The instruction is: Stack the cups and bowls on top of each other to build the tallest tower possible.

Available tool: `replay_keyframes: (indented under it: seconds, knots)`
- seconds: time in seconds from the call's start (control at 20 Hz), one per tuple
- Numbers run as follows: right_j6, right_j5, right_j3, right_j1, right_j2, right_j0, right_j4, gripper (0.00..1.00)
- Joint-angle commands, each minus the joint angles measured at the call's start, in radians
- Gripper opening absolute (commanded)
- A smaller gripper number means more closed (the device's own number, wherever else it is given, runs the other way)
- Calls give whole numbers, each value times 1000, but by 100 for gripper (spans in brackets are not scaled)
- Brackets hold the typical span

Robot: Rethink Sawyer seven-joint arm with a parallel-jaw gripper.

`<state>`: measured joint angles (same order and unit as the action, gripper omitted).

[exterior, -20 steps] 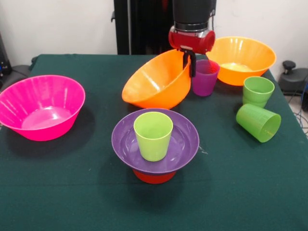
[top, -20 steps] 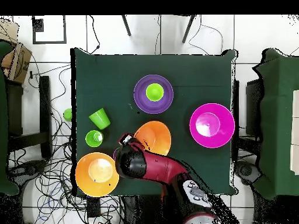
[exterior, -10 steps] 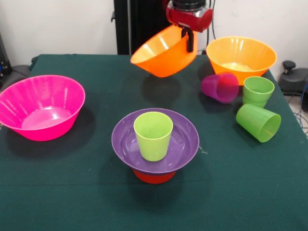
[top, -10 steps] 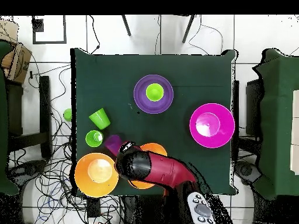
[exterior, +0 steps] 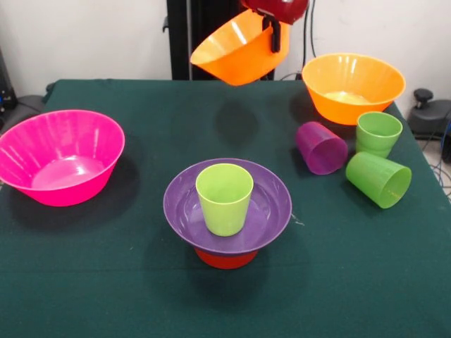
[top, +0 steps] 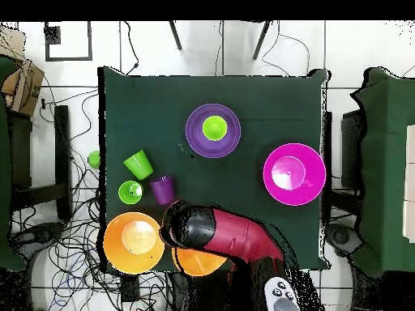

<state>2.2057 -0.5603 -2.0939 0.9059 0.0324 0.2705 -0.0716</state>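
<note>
Orange-yellow bowl (exterior: 238, 48) is pinched by its rim in gripper (exterior: 273, 32), held tilted, high above the tabletop's far edge, presumably for clearance. Tower (exterior: 227, 211) is left at centre, awaiting it.

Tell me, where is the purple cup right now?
In the front view the purple cup lies on its side at the table's right, just left of the two green cups, in front of the orange bowl on the table.
</note>
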Motion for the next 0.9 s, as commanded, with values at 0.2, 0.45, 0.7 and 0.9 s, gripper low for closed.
replay_keyframes:
  seconds: [0.2, 0.45, 0.7, 0.9]
  knots:
    - [197, -236, 166, -13, -58, -79, -1, 0]
    - [227, -289, 292, -55, -166, -165, 82, 0]
    - [204, -266, 417, -112, -297, -255, 238, 0]
    - [187, -231, 503, -160, -386, -316, 350, 0]
